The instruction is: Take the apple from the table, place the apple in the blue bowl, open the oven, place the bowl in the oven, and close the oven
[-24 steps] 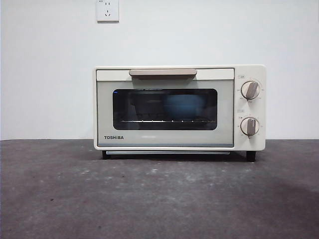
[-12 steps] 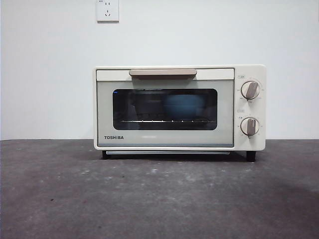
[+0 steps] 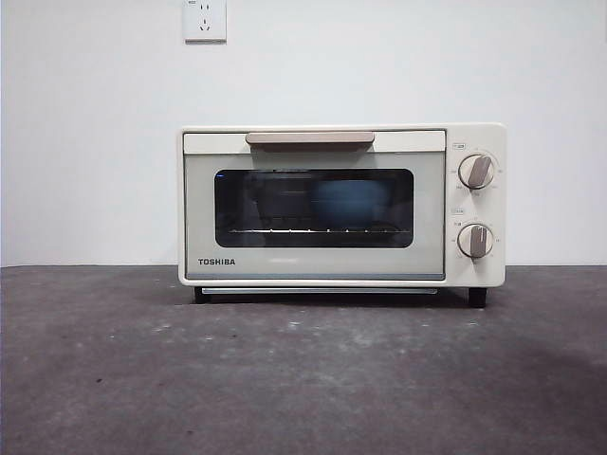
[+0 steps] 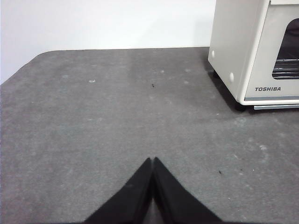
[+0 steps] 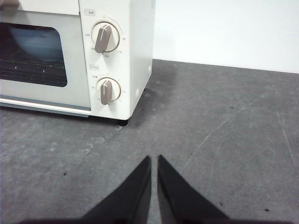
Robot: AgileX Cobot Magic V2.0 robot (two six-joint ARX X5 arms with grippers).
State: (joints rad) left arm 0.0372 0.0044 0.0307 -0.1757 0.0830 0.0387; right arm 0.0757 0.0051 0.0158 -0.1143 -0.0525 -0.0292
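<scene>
The cream-white TOSHIBA oven (image 3: 341,205) stands at the back of the dark grey table (image 3: 303,379) with its door shut. Through the dark glass the blue bowl (image 3: 349,203) shows on the rack inside. The apple is hidden. My left gripper (image 4: 153,161) is shut and empty, low over the table to the left of the oven (image 4: 254,51). My right gripper (image 5: 154,158) is shut too, holding nothing, in front of the oven's knob side (image 5: 77,56); the bowl (image 5: 32,41) shows behind the glass there as well.
A white wall with a power socket (image 3: 205,19) rises behind the oven. Two beige knobs (image 3: 475,171) sit on the oven's right panel. The table's far left corner (image 4: 42,53) shows in the left wrist view.
</scene>
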